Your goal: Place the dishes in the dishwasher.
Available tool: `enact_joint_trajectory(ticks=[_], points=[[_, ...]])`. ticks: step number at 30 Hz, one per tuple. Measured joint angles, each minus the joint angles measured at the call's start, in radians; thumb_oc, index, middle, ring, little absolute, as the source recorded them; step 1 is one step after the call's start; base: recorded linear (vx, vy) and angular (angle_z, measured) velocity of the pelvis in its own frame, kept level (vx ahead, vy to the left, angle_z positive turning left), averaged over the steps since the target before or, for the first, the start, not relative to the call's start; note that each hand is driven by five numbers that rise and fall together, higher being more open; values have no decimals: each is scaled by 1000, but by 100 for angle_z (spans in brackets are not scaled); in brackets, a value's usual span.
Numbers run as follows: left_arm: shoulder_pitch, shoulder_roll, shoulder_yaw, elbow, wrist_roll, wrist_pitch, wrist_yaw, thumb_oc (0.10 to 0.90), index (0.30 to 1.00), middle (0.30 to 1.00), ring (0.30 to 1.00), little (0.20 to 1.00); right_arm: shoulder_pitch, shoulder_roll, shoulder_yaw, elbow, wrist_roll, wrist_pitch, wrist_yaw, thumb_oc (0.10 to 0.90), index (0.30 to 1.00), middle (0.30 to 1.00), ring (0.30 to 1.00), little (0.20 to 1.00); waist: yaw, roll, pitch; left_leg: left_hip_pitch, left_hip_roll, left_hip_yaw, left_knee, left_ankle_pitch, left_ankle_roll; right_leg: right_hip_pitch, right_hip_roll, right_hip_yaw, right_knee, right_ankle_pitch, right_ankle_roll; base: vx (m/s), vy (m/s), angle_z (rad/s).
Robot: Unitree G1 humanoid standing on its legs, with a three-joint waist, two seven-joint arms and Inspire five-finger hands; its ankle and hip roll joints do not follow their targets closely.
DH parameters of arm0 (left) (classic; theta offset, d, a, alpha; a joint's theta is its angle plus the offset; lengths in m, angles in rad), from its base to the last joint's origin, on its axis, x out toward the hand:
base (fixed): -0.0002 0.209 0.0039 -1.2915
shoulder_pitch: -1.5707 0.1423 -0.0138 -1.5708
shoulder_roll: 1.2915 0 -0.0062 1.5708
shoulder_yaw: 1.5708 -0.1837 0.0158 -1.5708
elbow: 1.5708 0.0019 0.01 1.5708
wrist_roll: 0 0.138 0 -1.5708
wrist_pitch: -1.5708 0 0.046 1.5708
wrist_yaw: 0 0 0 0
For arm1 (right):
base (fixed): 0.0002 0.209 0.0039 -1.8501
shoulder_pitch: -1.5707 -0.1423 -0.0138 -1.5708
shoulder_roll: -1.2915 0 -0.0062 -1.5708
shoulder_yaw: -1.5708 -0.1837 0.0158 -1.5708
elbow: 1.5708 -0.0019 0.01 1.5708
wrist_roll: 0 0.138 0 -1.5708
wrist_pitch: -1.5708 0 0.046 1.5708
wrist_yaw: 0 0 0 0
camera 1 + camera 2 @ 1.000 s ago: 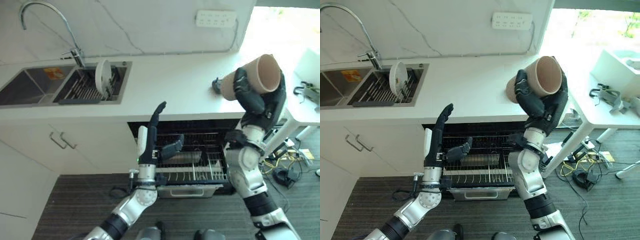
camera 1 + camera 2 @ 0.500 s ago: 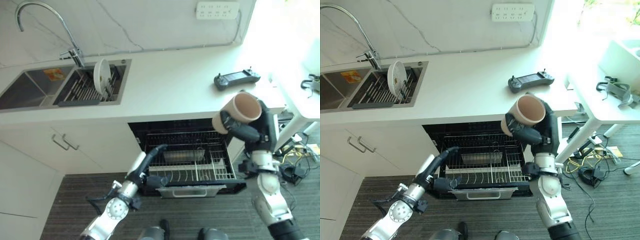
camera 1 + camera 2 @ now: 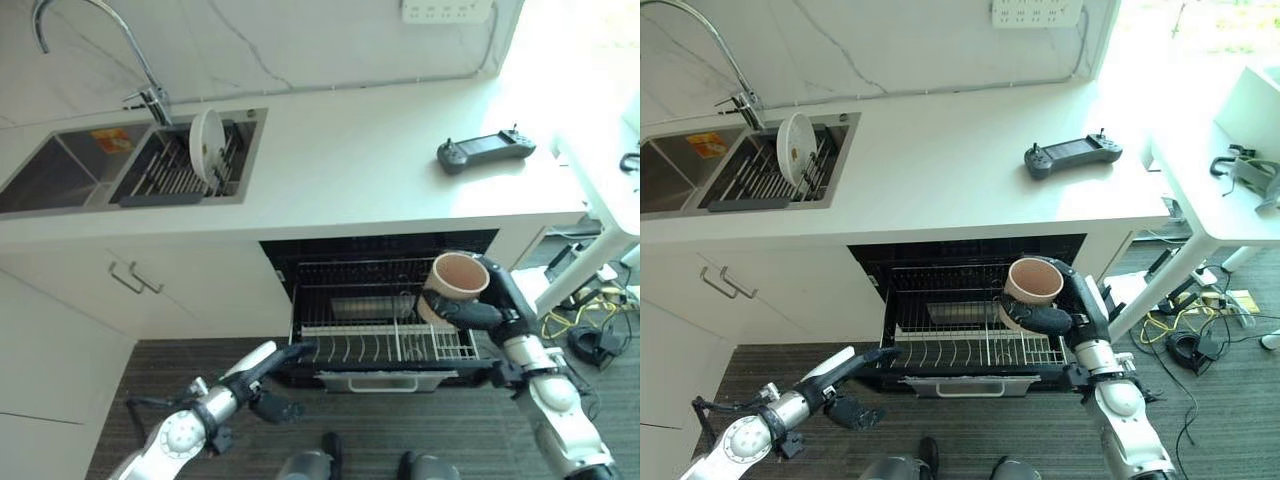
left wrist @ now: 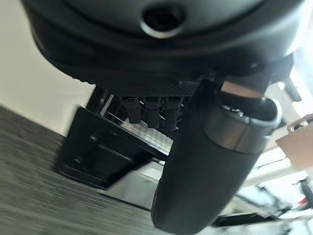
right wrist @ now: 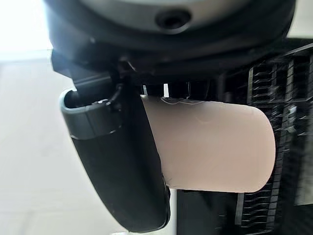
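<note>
From the left eye view, the right hand (image 3: 492, 303) is wrapped around a tan cup (image 3: 452, 285), mouth up, held over the right side of the pulled-out dishwasher rack (image 3: 385, 340), apparently so it can be lowered among the tines. The left hand (image 3: 276, 362) hangs low before the rack's front with fingers stretched out, holding nothing, seemingly kept clear. In the right eye view, a white plate (image 3: 795, 149) stands on edge in the sink rack (image 3: 760, 182), waiting its turn, and a black controller (image 3: 1072, 155) lies on the worktop (image 3: 940, 170). In the left wrist view the thumb hides most of the dishwasher. The right wrist view shows the cup pinned against the thumb; its base shows, and the fingers behind it are hidden.
</note>
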Motion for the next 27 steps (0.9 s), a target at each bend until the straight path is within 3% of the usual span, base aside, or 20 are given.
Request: enact_joint_trajectory(ticks=[4,9,15,20,27], points=[[-53,27,-23,20,52,-11,46,800,900,900,900,900,-34,-20,42,71,-28,41,6,400,300,300,300,300,8,2,0,-21,-3,-15,2,5,-2,-11,-4,-18,2,0,0,5,14,13],[-182,29,-118,40,81,-19,68,800,900,900,900,900,-212,-55,79,231,-47,82,0,400,300,300,300,300,28,22,18,-104,-6,-34,10,36,3,-88,-9,-37,26,7,-8,-67,2,14],[-296,34,-184,47,81,-49,87,800,900,900,900,900,-389,-57,79,452,-2,141,2,400,300,300,300,300,49,46,124,-141,-6,-52,12,54,-6,-127,-13,-49,51,10,-15,-65,23,8],[-402,64,-223,48,70,-51,101,800,900,900,900,900,-493,-65,102,512,-10,155,17,400,300,300,300,300,45,63,198,-169,-15,-57,-2,84,2,-167,-21,-58,66,15,-20,-78,27,7],[-434,64,-222,39,68,-51,98,800,900,900,900,900,-573,-41,96,599,-11,152,-23,400,300,300,300,300,55,85,234,-167,-26,-56,-18,97,9,-175,-33,-58,66,16,-17,-36,40,3]])
